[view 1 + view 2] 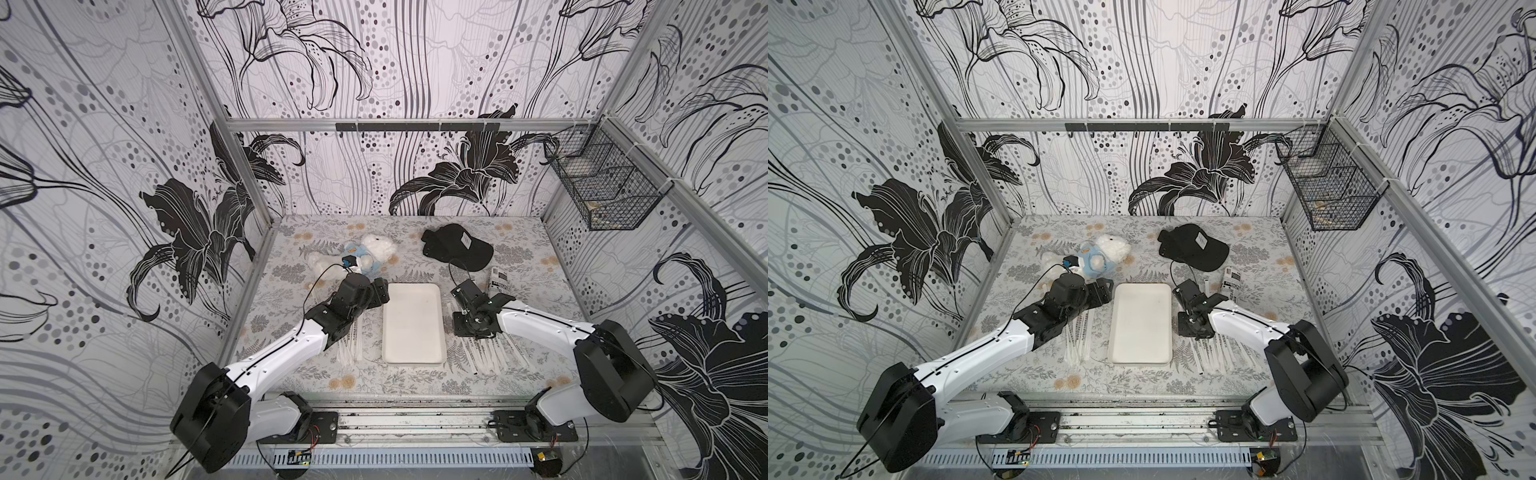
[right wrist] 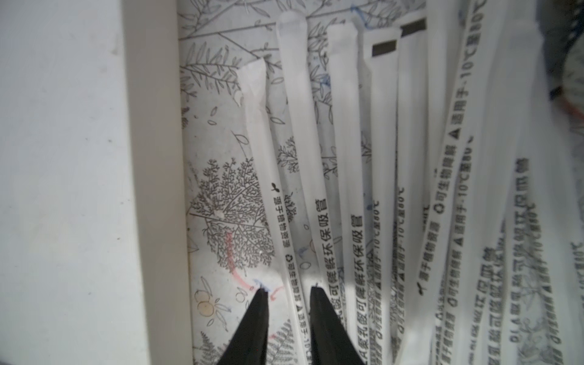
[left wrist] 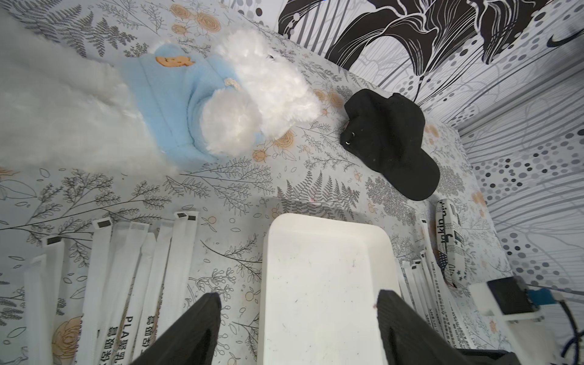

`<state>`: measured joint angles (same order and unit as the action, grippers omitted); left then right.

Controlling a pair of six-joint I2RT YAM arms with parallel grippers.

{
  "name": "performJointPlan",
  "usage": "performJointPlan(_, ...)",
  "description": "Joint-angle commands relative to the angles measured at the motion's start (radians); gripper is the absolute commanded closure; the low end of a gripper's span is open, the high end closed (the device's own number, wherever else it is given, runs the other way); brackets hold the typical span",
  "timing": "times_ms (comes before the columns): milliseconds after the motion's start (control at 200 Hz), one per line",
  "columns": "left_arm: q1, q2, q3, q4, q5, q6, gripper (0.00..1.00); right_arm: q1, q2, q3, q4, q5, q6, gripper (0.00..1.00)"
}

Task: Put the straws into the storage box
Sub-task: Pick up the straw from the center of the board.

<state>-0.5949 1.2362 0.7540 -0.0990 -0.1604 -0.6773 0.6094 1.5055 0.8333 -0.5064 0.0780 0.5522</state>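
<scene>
The storage box (image 1: 413, 324) (image 1: 1140, 324) is a shallow white tray lying empty in mid-table. Straws in white printed wrappers lie in two groups, one left of it (image 1: 351, 345) (image 3: 142, 268) and one right of it (image 1: 494, 353) (image 2: 347, 158). My left gripper (image 3: 298, 294) (image 1: 380, 291) hangs open over the tray's far left corner, nothing between its fingers. My right gripper (image 2: 289, 289) (image 1: 465, 332) points down just right of the tray wall (image 2: 151, 158). Its jaws stand narrow around the straw (image 2: 278, 221) nearest the tray, which still lies on the mat.
A white plush bear in blue (image 1: 365, 253) lies behind the left gripper. A black cap (image 1: 457, 249) and a short printed packet (image 1: 498, 280) lie behind the right gripper. A black wire basket (image 1: 602, 187) hangs on the right wall.
</scene>
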Motion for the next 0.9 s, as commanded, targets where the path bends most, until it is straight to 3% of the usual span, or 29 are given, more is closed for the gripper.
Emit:
performJointPlan(0,-0.005,0.009,-0.001,0.054,0.021,-0.021,0.18,0.006,0.033,0.036,0.015,0.008,-0.046,0.75)
performJointPlan(426,-0.005,-0.005,-0.033,0.044,-0.001,-0.019,0.18,0.006,0.105,0.035,0.029,0.026,-0.060,0.79)
performJointPlan(566,-0.005,0.003,-0.031,0.051,-0.001,-0.024,0.20,0.006,0.102,0.030,0.030,0.026,-0.058,0.86)
performJointPlan(896,0.006,-0.047,0.062,-0.129,-0.096,-0.014,0.23,0.007,-0.064,0.173,-0.125,-0.077,0.038,0.90)
